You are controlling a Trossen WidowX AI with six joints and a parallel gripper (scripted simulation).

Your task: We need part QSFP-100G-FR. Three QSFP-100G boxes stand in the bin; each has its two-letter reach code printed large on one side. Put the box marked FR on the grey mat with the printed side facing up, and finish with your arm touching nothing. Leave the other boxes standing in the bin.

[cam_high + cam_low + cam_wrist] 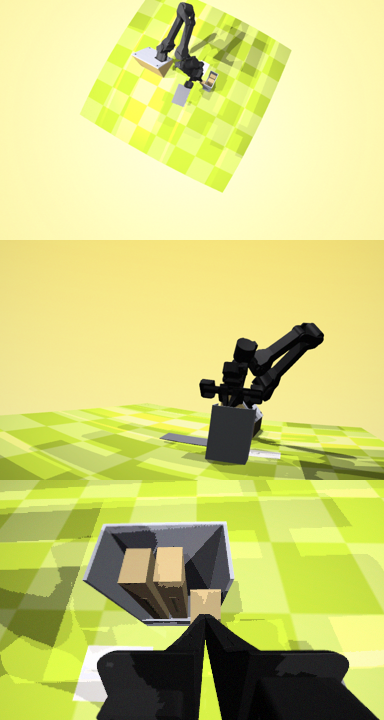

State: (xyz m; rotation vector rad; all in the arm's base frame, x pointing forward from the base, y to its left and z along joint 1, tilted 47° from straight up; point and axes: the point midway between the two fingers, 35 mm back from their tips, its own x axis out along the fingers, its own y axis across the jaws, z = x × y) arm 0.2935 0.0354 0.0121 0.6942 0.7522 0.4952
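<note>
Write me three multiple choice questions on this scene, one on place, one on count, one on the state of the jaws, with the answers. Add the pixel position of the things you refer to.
1. Where are the two neighbouring cardboard boxes?
A) On the grey mat
B) In the bin
C) On the white sheet

2. How many cardboard boxes show in the wrist view?
A) Three
B) Five
C) One

3. How are the jaws?
A) Wide open
B) Shut on the grey mat
C) Shut, tips together

1 B: both boxes (136, 565) (170, 564) stand inside the bin's walls (95, 555) (229, 435).
2 A: that pair, plus one box (205, 600) by the fingertips.
3 C: the fingertips meet in the wrist view.
</note>
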